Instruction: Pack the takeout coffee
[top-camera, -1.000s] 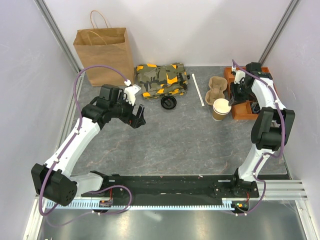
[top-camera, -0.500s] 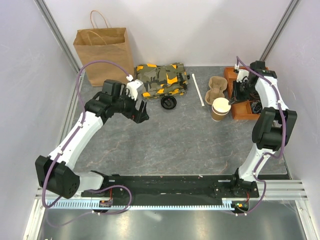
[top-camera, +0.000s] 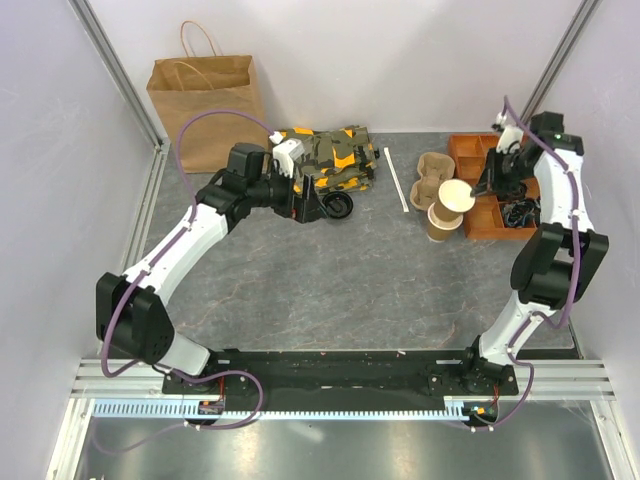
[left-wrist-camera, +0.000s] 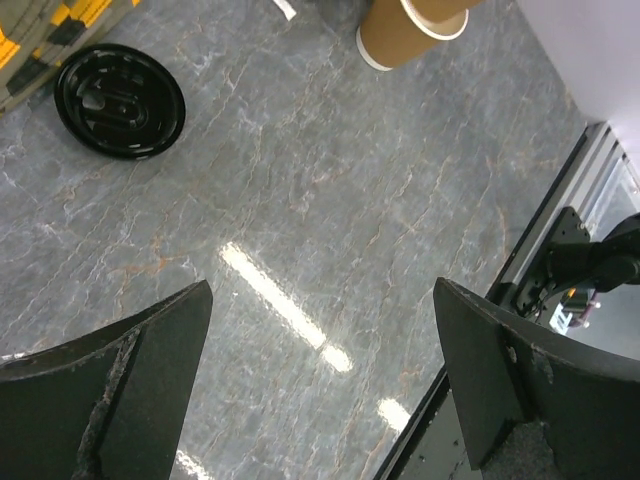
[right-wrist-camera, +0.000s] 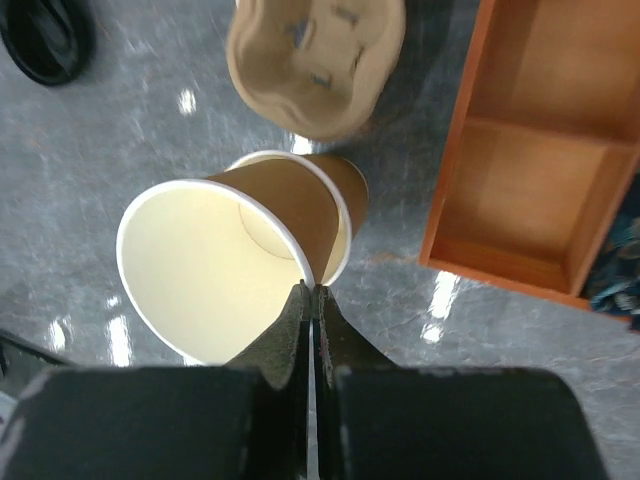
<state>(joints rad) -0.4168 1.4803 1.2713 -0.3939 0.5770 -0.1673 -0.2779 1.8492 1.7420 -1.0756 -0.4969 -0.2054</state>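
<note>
Underneath, a veined grey stone-look counter (left-wrist-camera: 330, 180) sits between pale, plain walls (top-camera: 350, 60). The round, glossy black sip lid (left-wrist-camera: 120, 100) lies loose on it at the edge of a folded camouflage cloth (top-camera: 325, 158), with the left fingers (left-wrist-camera: 322, 300) spread wide above the counter nearby. The right fingers (right-wrist-camera: 310, 295) pinch the white rolled rim of a tilted kraft-paper cup (right-wrist-camera: 215, 270), cream inside, held above a second cup (top-camera: 437, 228) beside the moulded-pulp carrier (right-wrist-camera: 315, 60).
</note>
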